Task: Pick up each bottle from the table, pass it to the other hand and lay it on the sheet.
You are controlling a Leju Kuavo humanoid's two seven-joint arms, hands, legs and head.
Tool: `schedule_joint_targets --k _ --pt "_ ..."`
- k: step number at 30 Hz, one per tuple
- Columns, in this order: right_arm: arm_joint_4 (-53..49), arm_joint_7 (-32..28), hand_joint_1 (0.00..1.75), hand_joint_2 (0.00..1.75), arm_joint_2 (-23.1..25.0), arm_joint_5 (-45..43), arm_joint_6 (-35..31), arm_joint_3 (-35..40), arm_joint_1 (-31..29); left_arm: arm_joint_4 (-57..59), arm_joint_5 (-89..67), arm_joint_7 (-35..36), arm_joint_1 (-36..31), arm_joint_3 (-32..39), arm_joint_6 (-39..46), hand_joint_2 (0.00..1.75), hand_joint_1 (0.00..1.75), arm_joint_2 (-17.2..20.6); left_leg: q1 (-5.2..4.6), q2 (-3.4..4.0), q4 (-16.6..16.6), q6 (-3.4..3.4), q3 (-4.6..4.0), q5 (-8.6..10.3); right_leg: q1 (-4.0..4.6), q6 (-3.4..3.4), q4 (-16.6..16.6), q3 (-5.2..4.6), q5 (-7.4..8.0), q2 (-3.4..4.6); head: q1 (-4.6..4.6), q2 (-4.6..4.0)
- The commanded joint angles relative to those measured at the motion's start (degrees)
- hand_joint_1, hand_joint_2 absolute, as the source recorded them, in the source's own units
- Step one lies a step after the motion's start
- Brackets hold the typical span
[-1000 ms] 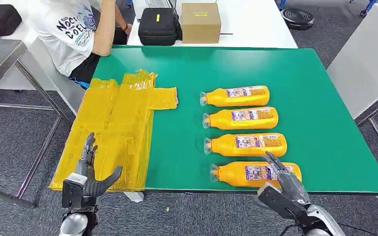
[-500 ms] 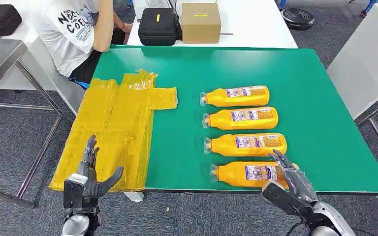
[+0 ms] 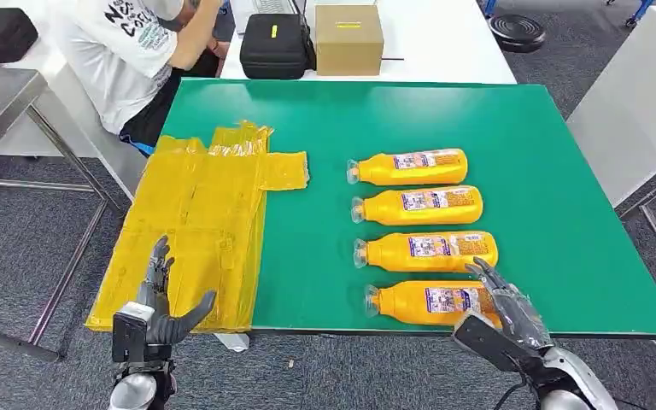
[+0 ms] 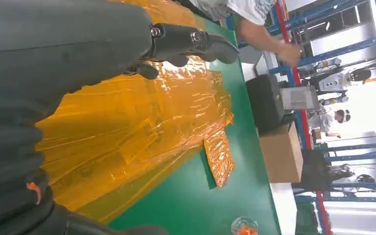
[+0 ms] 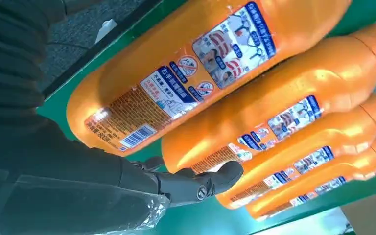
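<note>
The green worktop carries a yellow sheet on its left part and four orange bottles lying in a row on the right. The right hand, fingers spread and holding nothing, hovers at the nearest bottle. The left hand is released, over the sheet's near edge.

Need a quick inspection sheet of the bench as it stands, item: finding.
Surface: green table, flat.
Job's things: four orange bottles lying in a row on their sides, caps toward the yellow sheet; no bottle on the sheet.
Clutter: black case and cardboard box on the white table behind.
Hands: left hand open, over the sheet's near edge; right hand open at the nearest bottle.
Cables: a black one by the right arm.
Surroundings: person seated at the far left corner.
</note>
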Motion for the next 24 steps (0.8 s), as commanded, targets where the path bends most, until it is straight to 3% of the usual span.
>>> schedule_joint_targets --k 1,24 --pt "6.6 1.5 0.00 1.75 -1.1 0.3 1.5 0.9 -4.4 4.8 0.8 0.1 -2.4 -2.1 0.2 1.75 0.00 0.8 0.04 0.05 -0.1 -0.07 0.13 -0.01 0.04 -0.06 -0.1 0.12 0.01 0.03 0.00 0.00" --pt "10.6 3.7 0.00 1.75 -4.1 -0.2 4.4 3.5 -7.1 4.9 2.0 0.5 -1.8 -1.1 0.5 1.75 0.00 0.9 0.07 0.10 -0.1 -0.10 0.22 -0.05 0.07 -0.09 -0.1 0.22 -0.01 0.06 0.00 0.00"
